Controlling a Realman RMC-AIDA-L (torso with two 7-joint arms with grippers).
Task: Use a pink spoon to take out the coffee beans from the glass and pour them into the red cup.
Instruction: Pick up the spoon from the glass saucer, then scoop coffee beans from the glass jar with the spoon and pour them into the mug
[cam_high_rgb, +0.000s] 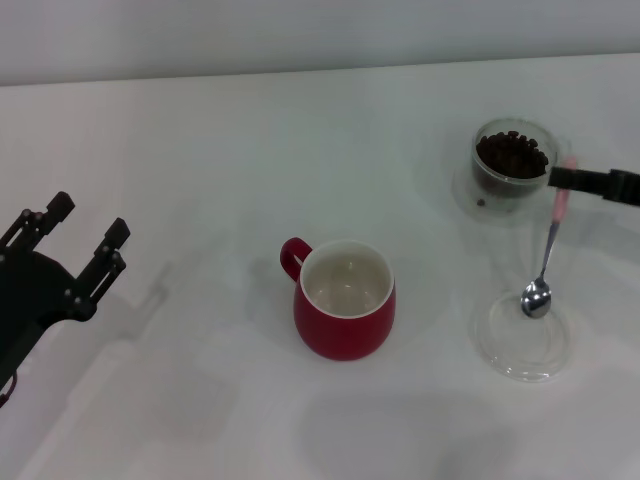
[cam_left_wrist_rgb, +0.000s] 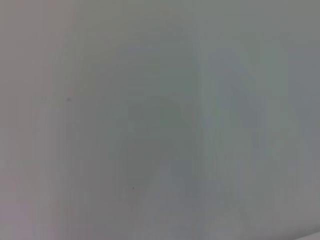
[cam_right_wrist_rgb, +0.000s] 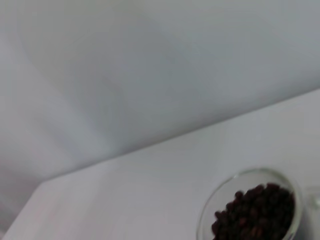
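The red cup (cam_high_rgb: 343, 320) stands empty at the middle of the white table, its handle toward the far left. The glass (cam_high_rgb: 488, 190) with the coffee beans (cam_high_rgb: 512, 153) stands at the far right; the right wrist view shows its rim (cam_right_wrist_rgb: 210, 207) and the beans (cam_right_wrist_rgb: 255, 212). My right gripper (cam_high_rgb: 558, 179) reaches in from the right edge, just in front of the glass, shut on the pink handle of the pink spoon (cam_high_rgb: 545, 262). The spoon's metal bowl hangs down over a shallow clear dish. My left gripper (cam_high_rgb: 88, 222) is open and empty at the far left.
The shallow clear dish (cam_high_rgb: 520, 350) lies at the front right, under the spoon's bowl. The white table (cam_high_rgb: 200, 150) meets a pale wall at the back. The left wrist view shows only a blank pale surface.
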